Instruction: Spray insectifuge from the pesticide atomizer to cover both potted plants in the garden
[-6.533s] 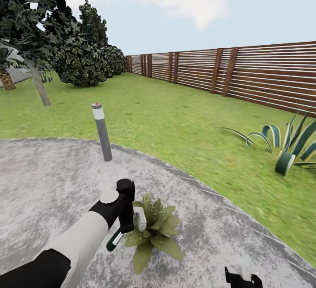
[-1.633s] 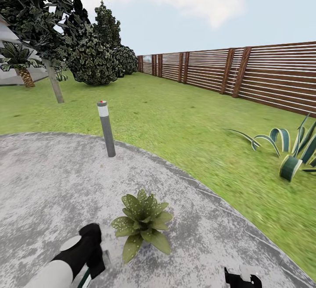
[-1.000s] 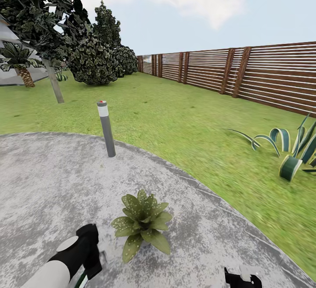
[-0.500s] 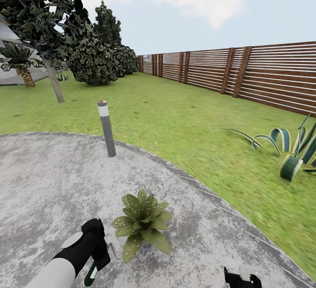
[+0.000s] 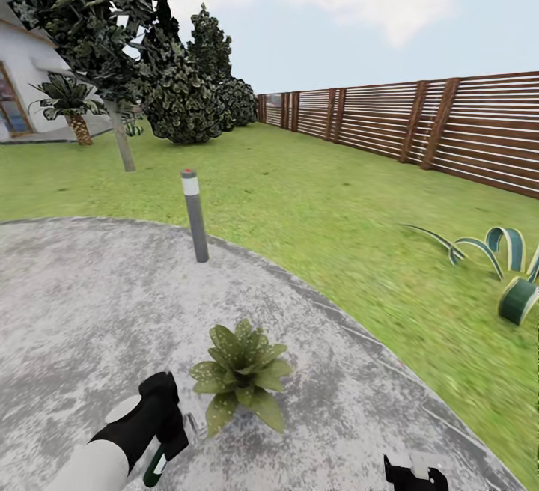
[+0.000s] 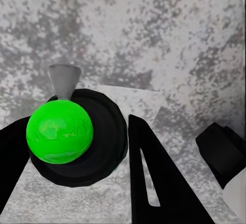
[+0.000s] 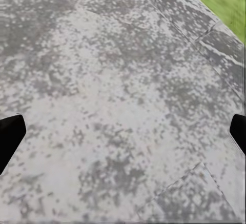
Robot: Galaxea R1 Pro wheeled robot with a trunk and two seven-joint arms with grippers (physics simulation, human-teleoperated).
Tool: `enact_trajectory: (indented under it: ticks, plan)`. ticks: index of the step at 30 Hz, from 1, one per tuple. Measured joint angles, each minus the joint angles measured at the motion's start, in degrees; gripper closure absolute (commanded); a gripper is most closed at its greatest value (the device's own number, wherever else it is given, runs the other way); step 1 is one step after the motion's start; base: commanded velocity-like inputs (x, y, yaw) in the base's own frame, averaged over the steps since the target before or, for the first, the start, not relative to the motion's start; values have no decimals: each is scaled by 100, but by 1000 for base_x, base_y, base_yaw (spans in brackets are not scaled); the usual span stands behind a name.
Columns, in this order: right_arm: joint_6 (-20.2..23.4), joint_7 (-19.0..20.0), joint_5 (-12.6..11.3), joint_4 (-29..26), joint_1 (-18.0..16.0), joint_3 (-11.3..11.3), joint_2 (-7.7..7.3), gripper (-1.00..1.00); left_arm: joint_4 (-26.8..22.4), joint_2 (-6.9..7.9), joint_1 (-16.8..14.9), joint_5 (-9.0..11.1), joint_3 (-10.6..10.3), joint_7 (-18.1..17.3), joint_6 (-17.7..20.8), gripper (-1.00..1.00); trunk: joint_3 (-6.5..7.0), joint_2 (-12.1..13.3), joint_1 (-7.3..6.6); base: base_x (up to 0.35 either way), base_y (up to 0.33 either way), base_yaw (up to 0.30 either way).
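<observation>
Grey, mottled stone makes the round paved patio [image 5: 75, 304], and on it stands one small potted plant [image 5: 241, 376], a low rosette of broad pointed green leaves with pale speckles; its pot is hidden under the leaves. Just beside it, on the left, the black left gripper [image 5: 161, 431] at the end of a white and black arm holds the pesticide atomizer [image 6: 64, 131], and in the left wrist view this is a bright green round body with a black collar and a grey cone nozzle, clamped between the black fingers [image 6: 154, 183]. In the head view only a green and white part of it shows under the gripper. The black right gripper [image 7: 123, 131] hangs over bare paving with its two fingers far apart. Behind the plant a grey bollard lamp [image 5: 195, 214] stands at the patio edge, then green lawn [image 5: 314, 199], a brown slatted wooden fence [image 5: 419, 128], dark trees [image 5: 180, 79] and a striped agave [image 5: 501, 266].
</observation>
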Motion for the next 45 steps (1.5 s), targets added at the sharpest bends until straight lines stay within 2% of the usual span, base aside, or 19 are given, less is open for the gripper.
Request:
enact_trajectory:
  ticks: [9,12,15,17,20,24,32,36,37,38,39,40,41,45]
  plan:
    - [3,2,-1,-1,1,3,0,-100,-55,-29,-37,5,-5,-8,21,100,0,0,-2,-114,-99,1]
    - [3,2,-1,-1,1,3,0,-100,-199,-192,-86,25,-29,-8,75,100,0,0,-2,-2,-1,0]
    - [3,2,-1,-1,1,2,0,-100,-196,-552,-339,-22,-36,-10,151,100,1,0,-2,0,0,0]
    - [3,2,-1,-1,1,2,-1,-100,-172,-652,-412,-62,-49,-8,260,100,0,0,-2,0,0,0]
    - [3,2,-1,-1,1,4,-2,-100,-186,-630,-435,-71,-40,-7,300,100,0,0,-2,0,0,0]
    - [3,2,-1,-1,1,4,0,-100,-223,-683,-586,-66,-35,-16,356,100,0,0,-2,0,0,0]
    - [3,2,-1,-1,1,5,0,-100,-200,-934,-563,-7,-47,-43,349,100,0,0,-2,0,0,0]
    - [3,2,0,-1,1,5,0,-100,-152,-913,-558,-46,-76,-83,343,100,0,0,-2,0,0,0]
    - [3,2,-1,-1,1,5,-1,-100,-150,-906,-567,-61,-89,-201,345,100,0,0,-2,0,0,0]
    - [3,2,0,-1,1,5,0,-100,-143,-892,-553,-274,-108,-406,334,100,0,0,-2,0,0,0]
    - [3,2,0,-1,1,5,0,-100,-136,-883,-542,-528,-101,-472,323,100,0,0,-2,0,0,0]
    - [3,2,2,2,1,6,-1,-100,-82,-879,-533,-679,-93,-502,328,100,0,0,-2,0,0,0]
    - [3,2,5,10,1,10,-5,-100,10,-881,-533,-749,-92,-510,332,100,0,0,-2,0,0,0]
    - [3,2,9,24,1,13,-17,-100,85,-880,-537,-800,-74,-509,339,100,0,0,-2,0,0,0]
